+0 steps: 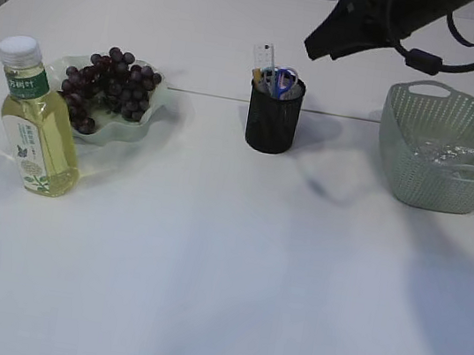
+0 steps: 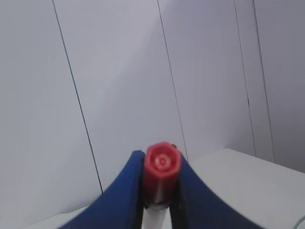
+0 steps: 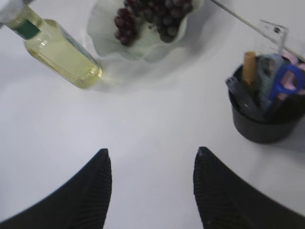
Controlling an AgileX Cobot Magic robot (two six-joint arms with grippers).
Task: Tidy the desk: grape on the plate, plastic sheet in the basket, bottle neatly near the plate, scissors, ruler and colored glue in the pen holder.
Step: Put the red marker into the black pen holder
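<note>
The colored glue (image 2: 162, 168), a stick with a red cap, is clamped between the blue jaws of my left gripper (image 2: 161, 156), which points at a wall. My right gripper (image 3: 151, 152) is open and empty above the table; it hangs high above the pen holder in the exterior view (image 1: 321, 44). The grapes (image 1: 108, 87) lie on the pale green plate (image 1: 153, 110). The bottle (image 1: 35, 125) of yellow liquid stands upright beside the plate. The black pen holder (image 1: 273, 122) holds the blue scissors (image 1: 283, 82) and the clear ruler (image 1: 264, 57). The plastic sheet (image 1: 441, 153) lies in the green basket (image 1: 441, 186).
The right wrist view shows the bottle (image 3: 59, 47), the plate (image 3: 102, 33), the grapes (image 3: 152, 14) and the pen holder (image 3: 264, 124) with the scissors (image 3: 286, 78), the ruler (image 3: 271, 33) and an orange stick (image 3: 249, 64). White wall panels stand behind the table.
</note>
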